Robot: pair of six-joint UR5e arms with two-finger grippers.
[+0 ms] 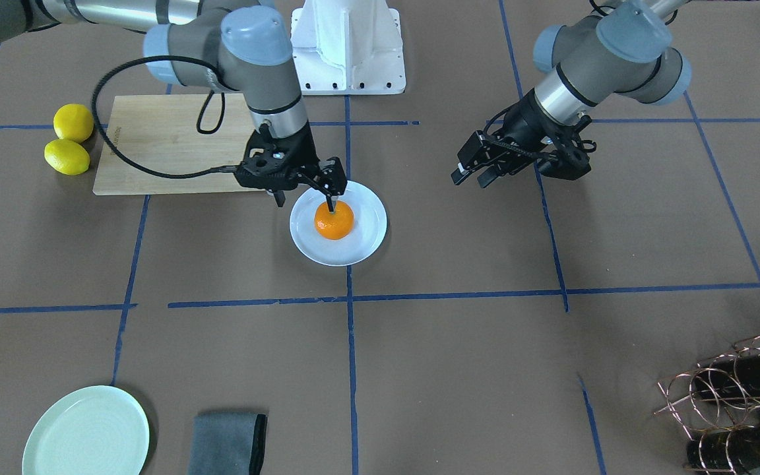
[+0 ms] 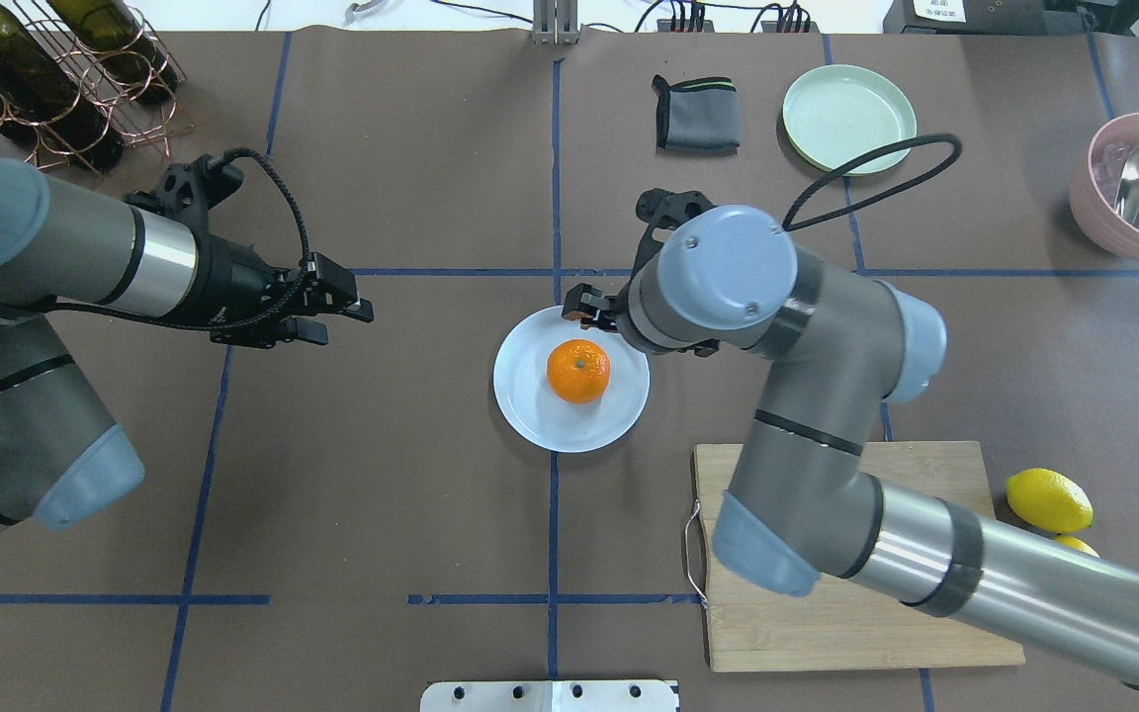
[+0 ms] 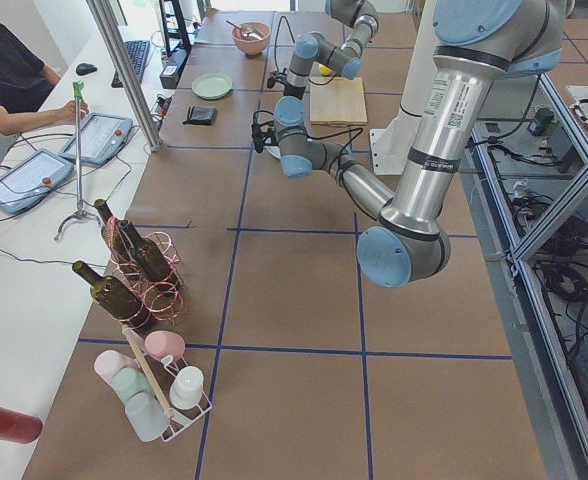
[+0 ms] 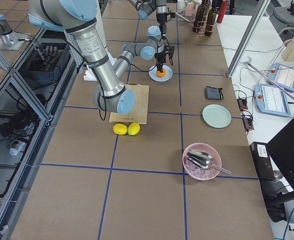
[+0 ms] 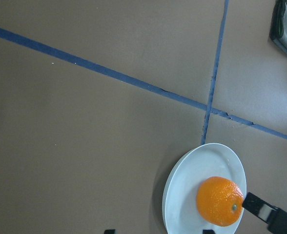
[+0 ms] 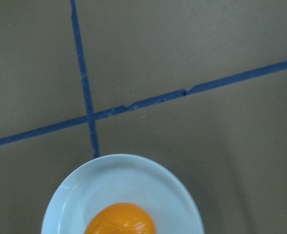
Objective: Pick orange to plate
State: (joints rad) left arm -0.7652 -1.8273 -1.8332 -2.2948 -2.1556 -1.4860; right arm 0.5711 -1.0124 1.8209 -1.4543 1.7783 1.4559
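The orange (image 1: 334, 221) (image 2: 578, 371) rests in the middle of the pale bluish-white plate (image 1: 368, 204) (image 2: 530, 400) near the table's centre. My right gripper (image 1: 306, 201) hangs open above the plate's far right rim, and one fingertip (image 1: 332, 203) is higher than the orange, beyond its far side. The right wrist view shows the orange (image 6: 121, 220) and plate (image 6: 114, 178) at its bottom edge. My left gripper (image 1: 471, 178) (image 2: 342, 321) hovers open and empty well off to the plate's side. Its wrist view also catches the orange (image 5: 220, 201) on the plate (image 5: 185, 195).
A wooden cutting board (image 1: 169, 145) lies under the right arm, with two lemons (image 1: 73, 122) beside it. A pale green plate (image 2: 848, 117) and a folded grey cloth (image 2: 696, 114) sit at the far side. A wire wine rack (image 2: 36, 59) and a pink bowl (image 2: 1138, 188) occupy the far corners.
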